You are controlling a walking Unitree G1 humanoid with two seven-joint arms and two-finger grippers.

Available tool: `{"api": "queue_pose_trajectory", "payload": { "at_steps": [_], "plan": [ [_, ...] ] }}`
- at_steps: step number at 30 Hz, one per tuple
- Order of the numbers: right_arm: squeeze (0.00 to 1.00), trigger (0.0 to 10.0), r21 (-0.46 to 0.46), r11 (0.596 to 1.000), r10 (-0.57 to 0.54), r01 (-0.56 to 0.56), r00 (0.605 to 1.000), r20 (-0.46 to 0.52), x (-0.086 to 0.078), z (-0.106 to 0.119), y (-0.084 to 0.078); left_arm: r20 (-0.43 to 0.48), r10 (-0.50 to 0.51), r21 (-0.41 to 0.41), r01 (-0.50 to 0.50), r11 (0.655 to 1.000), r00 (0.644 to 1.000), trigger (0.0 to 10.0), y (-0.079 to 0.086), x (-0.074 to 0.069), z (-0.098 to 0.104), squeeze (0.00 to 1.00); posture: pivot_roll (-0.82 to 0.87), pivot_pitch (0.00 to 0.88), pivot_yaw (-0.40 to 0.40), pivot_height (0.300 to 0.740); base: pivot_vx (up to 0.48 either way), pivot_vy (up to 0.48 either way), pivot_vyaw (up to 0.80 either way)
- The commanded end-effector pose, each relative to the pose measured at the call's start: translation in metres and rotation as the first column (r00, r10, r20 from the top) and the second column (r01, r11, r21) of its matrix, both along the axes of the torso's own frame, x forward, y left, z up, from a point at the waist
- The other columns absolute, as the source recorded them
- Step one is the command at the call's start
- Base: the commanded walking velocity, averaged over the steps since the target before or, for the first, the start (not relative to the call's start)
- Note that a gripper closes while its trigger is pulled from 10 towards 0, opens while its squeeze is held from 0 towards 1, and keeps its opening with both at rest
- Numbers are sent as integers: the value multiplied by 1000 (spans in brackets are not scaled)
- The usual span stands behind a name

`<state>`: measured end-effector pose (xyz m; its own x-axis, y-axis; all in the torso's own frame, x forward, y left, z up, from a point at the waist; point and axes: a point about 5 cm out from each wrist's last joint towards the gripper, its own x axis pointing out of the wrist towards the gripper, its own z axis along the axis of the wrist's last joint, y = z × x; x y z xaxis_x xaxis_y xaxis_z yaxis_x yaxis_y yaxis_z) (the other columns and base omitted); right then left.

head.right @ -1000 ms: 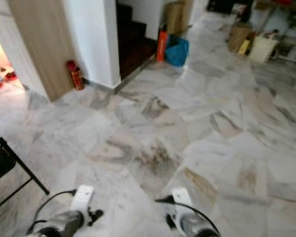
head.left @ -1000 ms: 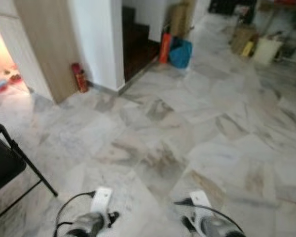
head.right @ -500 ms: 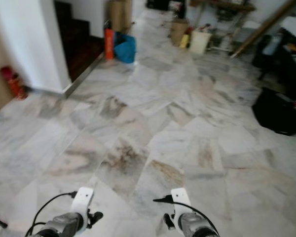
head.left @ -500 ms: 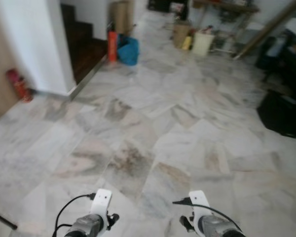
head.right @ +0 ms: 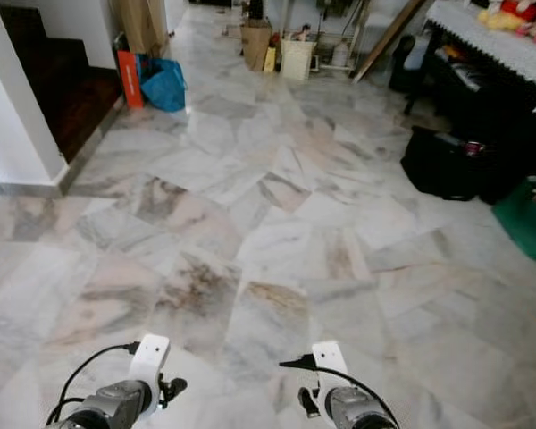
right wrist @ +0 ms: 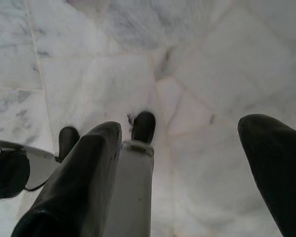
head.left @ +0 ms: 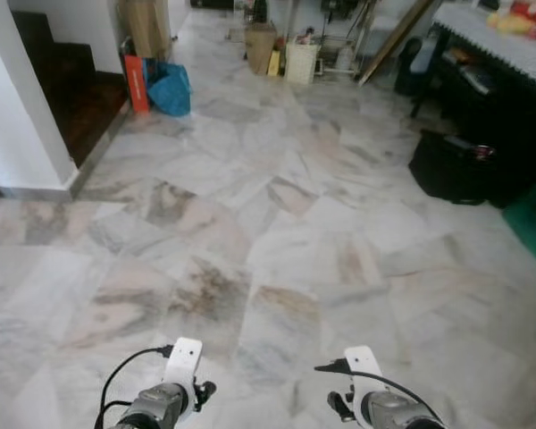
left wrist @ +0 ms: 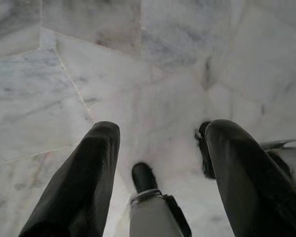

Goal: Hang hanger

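You are in the search-and-approach step, as far as these views let me judge: no hanger can be made out anywhere, and neither can a rail or hook to hang it on.

Your left hand point(left wrist: 158, 148) hangs low at your side, its two black fingers point(left wrist: 84, 177) spread wide with nothing between them, just marble floor point(head.left: 277, 206) below. Your right hand point(right wrist: 182, 163) is the same: fingers well apart and empty, pointing down at the tiles. In the head views both arms sit at the bottom edge, doing nothing.

Ahead, the floor runs toward the far wall, where a blue bag point(head.left: 171, 88) lies just beside a red box point(head.left: 136, 82) near the dark stairway opening point(head.left: 67, 89). Further back are a cardboard box point(head.left: 261, 46) and a pale basket point(head.left: 301, 63). On your right, a black bag point(head.left: 456, 165) sits on the floor beside a dark table point(head.left: 500, 80) with a light cloth, and something green point(head.left: 531, 232) lies near the right edge.

Your next move, I think, is to keep looking around until the hanger comes into view, then walk up to it before you raise either arm.
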<state>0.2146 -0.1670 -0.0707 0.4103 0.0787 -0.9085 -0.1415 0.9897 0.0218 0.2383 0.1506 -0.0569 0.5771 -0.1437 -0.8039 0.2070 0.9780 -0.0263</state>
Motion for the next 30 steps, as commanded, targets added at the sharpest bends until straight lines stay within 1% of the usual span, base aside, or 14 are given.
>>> {"api": "queue_pose_trajectory", "payload": {
  "at_steps": [1, 14, 17, 25, 30],
  "plan": [
    [0, 10000, 3, 1000, -4, 3, 1000, 24, 6, 3, 1, -13, -3, 13, 3, 1000, 1000, 10000, 3, -2, -1, 0, 16, 0, -50, 740, 386, 0, 0],
    [0, 10000, -2, 1000, -11, 11, 1000, 23, 6, 3, 0, -14, -7, 14, 8, 1000, 1000, 10000, 3, -2, -1, 0, 13, 0, -49, 740, 388, 0, 0],
    [0, 10000, -6, 1000, -6, 6, 1000, 19, 6, 3, 0, -15, -8, 15, 9, 1000, 1000, 10000, 3, -2, -1, 0, 13, 0, -48, 740, 394, 0, -527],
    [0, 10000, -5, 1000, 1, -1, 1000, 17, 6, 3, 1, -14, -7, 15, 7, 1000, 1000, 10000, 3, -2, -1, 0, 13, 0, -48, 740, 397, 0, -750],
    [0, 10000, -4, 1000, -2, 2, 1000, 24, 6, 3, 0, -14, -7, 15, 7, 1000, 1000, 10000, 3, -2, -1, 0, 14, 0, -49, 740, 400, 0, 0]
  ]
}}
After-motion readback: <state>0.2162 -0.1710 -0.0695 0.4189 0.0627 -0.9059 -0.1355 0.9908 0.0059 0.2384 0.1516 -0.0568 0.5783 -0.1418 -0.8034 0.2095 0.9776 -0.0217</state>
